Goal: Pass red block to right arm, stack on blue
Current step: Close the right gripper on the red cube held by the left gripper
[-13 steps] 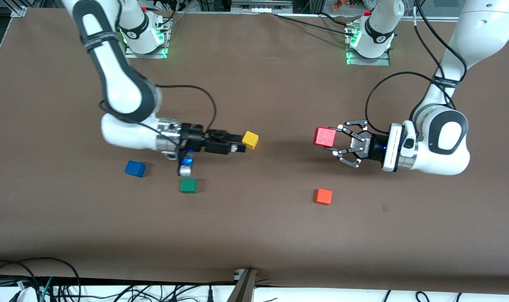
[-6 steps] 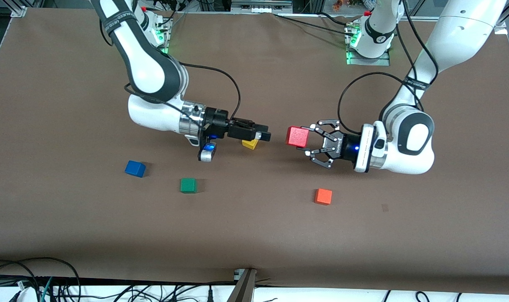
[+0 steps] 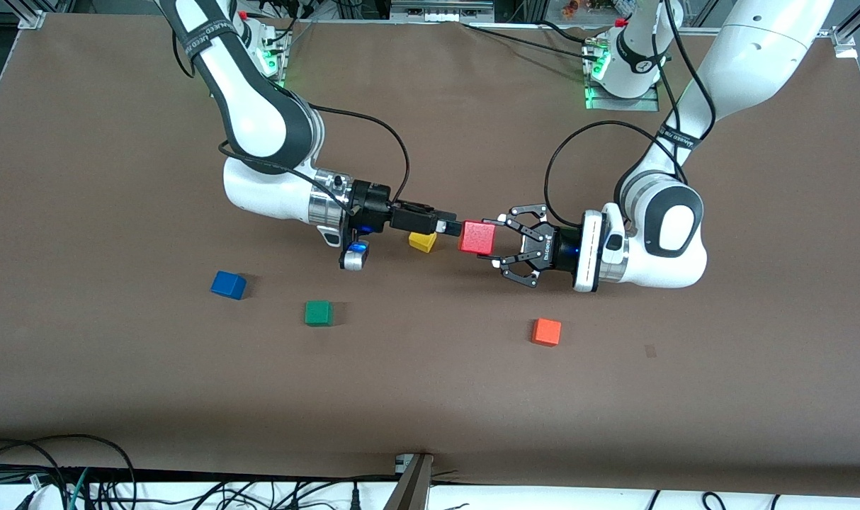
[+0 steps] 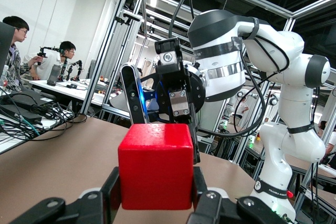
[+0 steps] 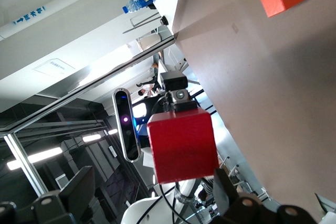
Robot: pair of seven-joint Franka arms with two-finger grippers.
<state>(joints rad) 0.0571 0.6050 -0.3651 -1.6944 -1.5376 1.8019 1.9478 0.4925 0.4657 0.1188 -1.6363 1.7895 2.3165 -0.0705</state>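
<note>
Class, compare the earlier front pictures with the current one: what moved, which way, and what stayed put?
The left pincer, shut on the red block throughout, carried it toward the right arm's end of the table. The right pincer swung out over the yellow cube to meet it, its tips now reaching the red block. The blue cube, green cube, orange cube and yellow cube stayed put.

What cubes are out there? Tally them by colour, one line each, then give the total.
Red cube: 1, held in the left gripper, above the table
Yellow cube: 1
Blue cube: 1
Green cube: 1
Orange cube: 1
Total: 5
</note>
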